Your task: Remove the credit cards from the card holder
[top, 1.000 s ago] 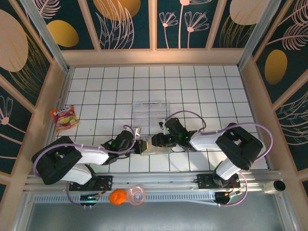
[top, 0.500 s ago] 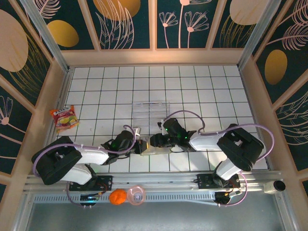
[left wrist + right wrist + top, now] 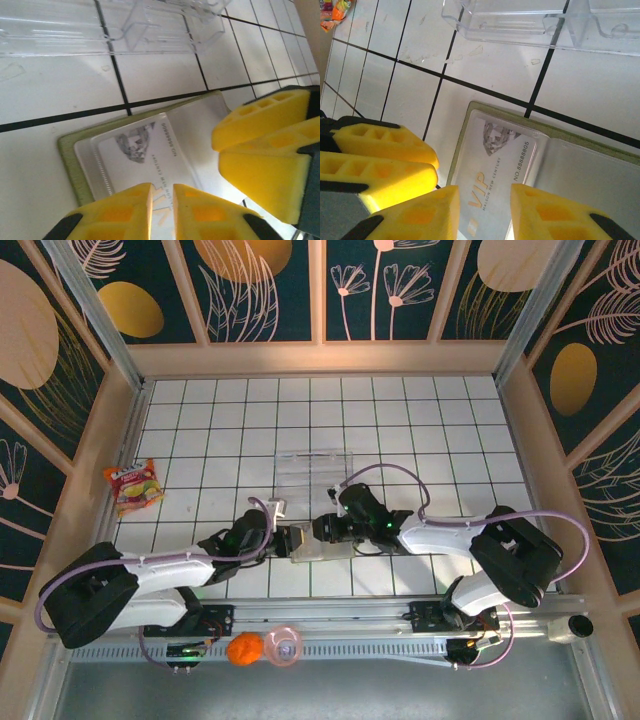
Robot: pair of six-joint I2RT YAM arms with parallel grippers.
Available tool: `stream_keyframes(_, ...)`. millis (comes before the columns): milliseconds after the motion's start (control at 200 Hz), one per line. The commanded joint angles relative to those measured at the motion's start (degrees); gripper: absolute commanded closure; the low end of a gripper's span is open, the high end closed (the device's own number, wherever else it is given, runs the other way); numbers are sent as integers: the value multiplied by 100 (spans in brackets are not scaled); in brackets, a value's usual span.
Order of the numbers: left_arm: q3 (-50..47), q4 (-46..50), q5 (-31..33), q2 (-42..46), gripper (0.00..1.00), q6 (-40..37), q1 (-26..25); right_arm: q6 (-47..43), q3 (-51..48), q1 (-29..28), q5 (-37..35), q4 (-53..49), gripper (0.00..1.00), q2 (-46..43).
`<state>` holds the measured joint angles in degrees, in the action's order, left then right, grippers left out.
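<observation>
Noted a white-tiled table (image 3: 200,440) with a clear tray (image 3: 312,468) toward its middle. Found the card holder (image 3: 200,135) spread open just nearer than the tray. Saw the left gripper (image 3: 161,192) parted by a slit and the right gripper (image 3: 485,192) half-spread above it, each clasping nothing. Spotted one credit card (image 3: 145,150) pocketed in the holder's left half.

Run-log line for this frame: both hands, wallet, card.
step: card not yet out | card holder: open flat | credit card: in clear pocket | left hand: narrow gap, over card | right hand: parted, over card
</observation>
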<state>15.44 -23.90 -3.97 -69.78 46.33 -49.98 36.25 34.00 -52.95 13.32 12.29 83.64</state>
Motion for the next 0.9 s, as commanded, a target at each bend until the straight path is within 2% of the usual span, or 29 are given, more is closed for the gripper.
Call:
stream_keyframes(0,31,307,345,120,78,-176,5,-375,277,-29,-91,-324,70,89)
stream_keyframes(115,10,128,316,58,76,-212,36,-501,345,3,-192,-457,71,205)
stream_keyframes(220,99,-48,182,-128,70,-308,31,-674,428,19,-435,-649,66,256)
stream_keyframes(295,142,-125,148,-242,67,-352,41,-743,361,109,-109,-434,66,215)
stream_keyframes(375,184,-149,119,-382,70,-368,32,-751,318,161,244,-201,66,248)
stream_keyframes(636,170,-238,84,-712,80,-356,31,-681,371,160,522,24,65,555)
stream_keyframes(896,141,-460,-16,-998,83,-290,30,-611,318,131,678,152,66,658)
